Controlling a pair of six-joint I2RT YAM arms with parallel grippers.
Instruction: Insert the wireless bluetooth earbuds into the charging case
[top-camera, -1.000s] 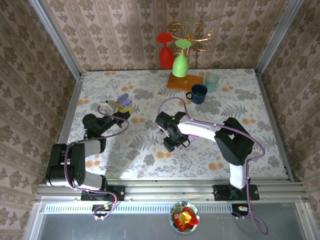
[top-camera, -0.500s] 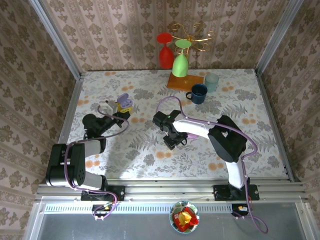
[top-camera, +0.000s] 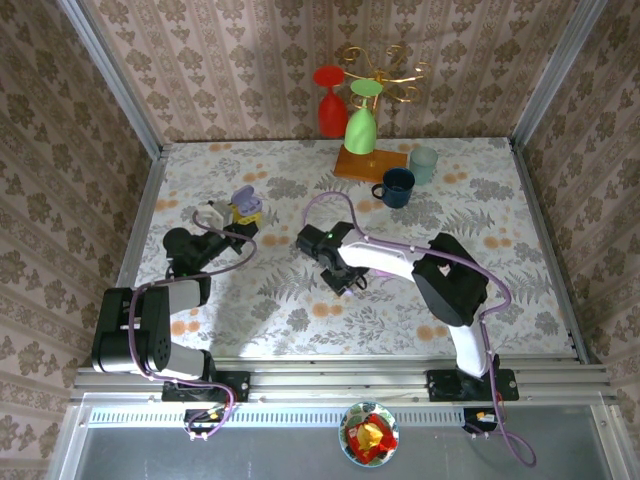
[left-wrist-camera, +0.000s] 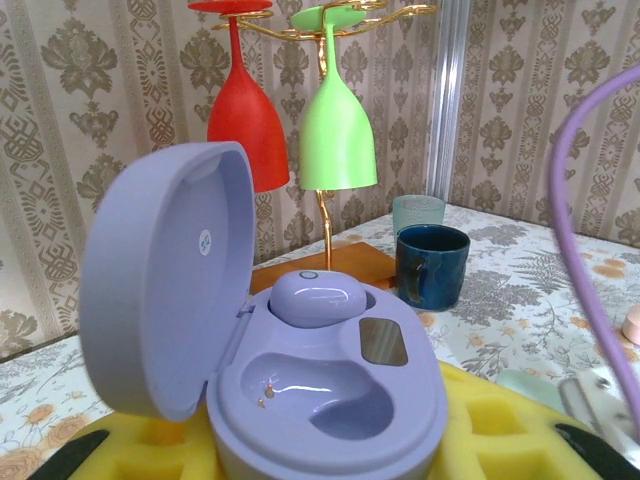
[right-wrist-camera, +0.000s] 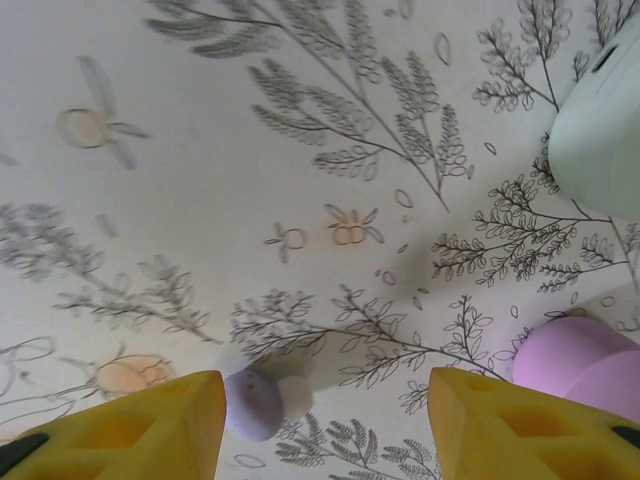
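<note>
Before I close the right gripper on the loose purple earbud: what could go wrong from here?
The earbud lies beside one finger of the open right gripper, not centred, so closing may flick it away. The pink case sits close to the other finger and could get nudged.

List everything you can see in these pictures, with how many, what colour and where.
charging case: one, purple, lid open, in the left claw
seated earbud: one, purple, case's far slot; near slot empty
loose earbud: one, purple, on the table beside one right claw finger
pink case: one, on the table
whitish case: one, on the table
red glass: one, hanging upside down on the rack
green glass: one, hanging beside it
rack: one, gold wire on a wooden base, far edge
mug: one, dark blue, near the rack
cup: one, pale teal, behind the mug
table: one, floral
left claw: yellow pads, holding the case
right claw: yellow pads, open
</note>
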